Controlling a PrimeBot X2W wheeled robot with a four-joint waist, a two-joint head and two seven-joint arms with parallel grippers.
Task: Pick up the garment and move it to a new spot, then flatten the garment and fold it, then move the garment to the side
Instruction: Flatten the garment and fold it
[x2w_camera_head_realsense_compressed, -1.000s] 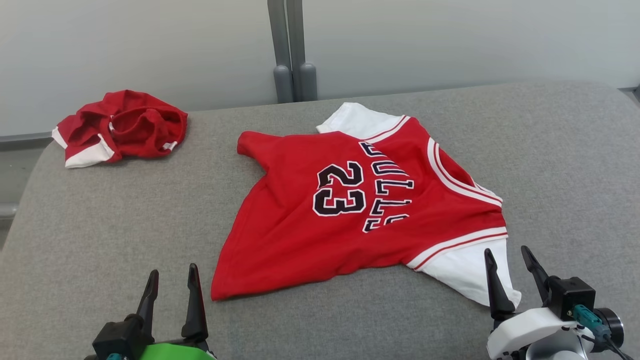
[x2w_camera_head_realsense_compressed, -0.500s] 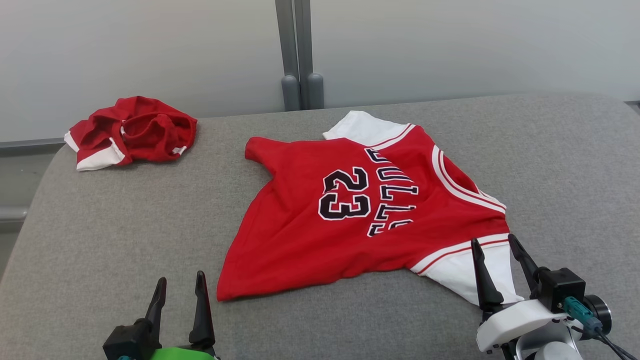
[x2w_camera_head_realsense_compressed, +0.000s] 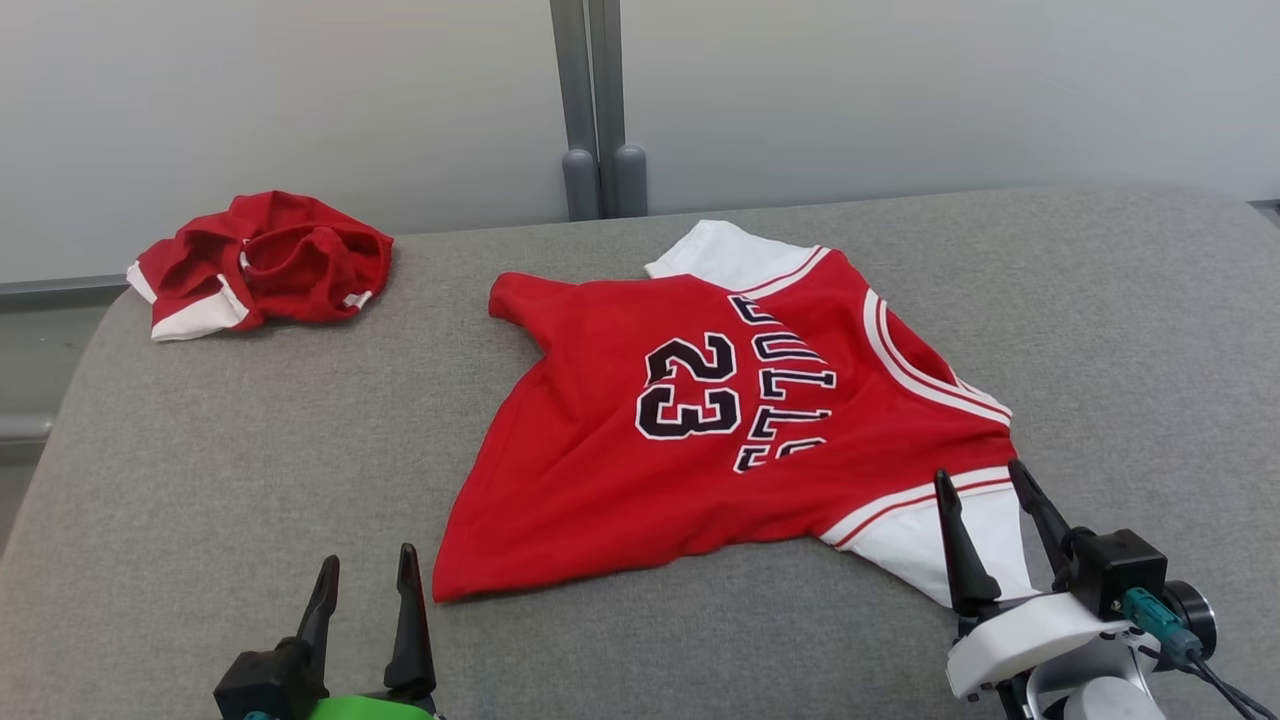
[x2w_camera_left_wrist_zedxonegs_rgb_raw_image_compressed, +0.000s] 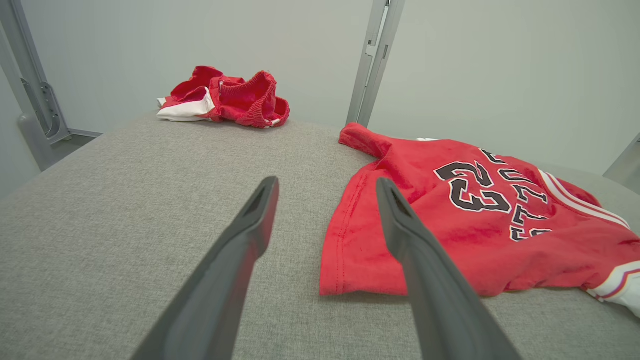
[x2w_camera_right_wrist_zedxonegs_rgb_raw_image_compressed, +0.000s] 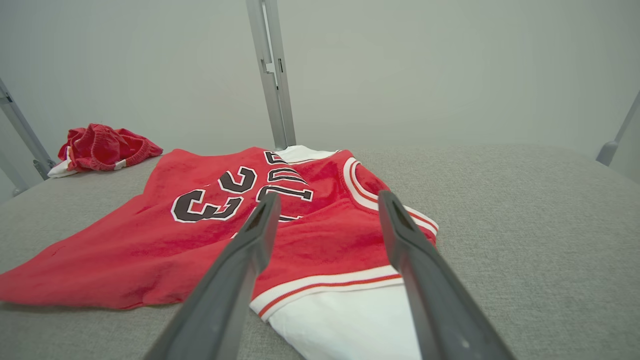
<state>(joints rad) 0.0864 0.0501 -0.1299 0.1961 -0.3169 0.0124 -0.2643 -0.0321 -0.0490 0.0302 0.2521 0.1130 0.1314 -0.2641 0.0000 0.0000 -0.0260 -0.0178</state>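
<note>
The garment (x2w_camera_head_realsense_compressed: 600, 450) is a red jersey with a black "23" and white sleeves. It lies spread, slightly rumpled, on the grey padded surface (x2w_camera_head_realsense_compressed: 200, 450). My right gripper (x2w_camera_head_realsense_compressed: 978, 472) is open, with its fingertips over the near white sleeve (x2w_camera_head_realsense_compressed: 920, 550). In the right wrist view the right gripper (x2w_camera_right_wrist_zedxonegs_rgb_raw_image_compressed: 329, 195) frames the striped sleeve band of the garment (x2w_camera_right_wrist_zedxonegs_rgb_raw_image_compressed: 150, 260). My left gripper (x2w_camera_head_realsense_compressed: 367, 560) is open and empty, just left of the jersey's near hem corner. That corner of the garment (x2w_camera_left_wrist_zedxonegs_rgb_raw_image_compressed: 500, 250) shows beside the left gripper (x2w_camera_left_wrist_zedxonegs_rgb_raw_image_compressed: 327, 181) in the left wrist view.
A crumpled red and white piece of clothing (x2w_camera_head_realsense_compressed: 265, 260) lies at the far left corner of the surface, also visible as a heap (x2w_camera_left_wrist_zedxonegs_rgb_raw_image_compressed: 235, 97) from the left wrist. A grey post (x2w_camera_head_realsense_compressed: 595, 100) and a pale wall stand behind. Bare grey surface stretches on the right.
The head camera shifted, so the whole picture moved slightly. My right gripper has advanced over the near white sleeve. The left gripper has barely moved. Both stay open.
</note>
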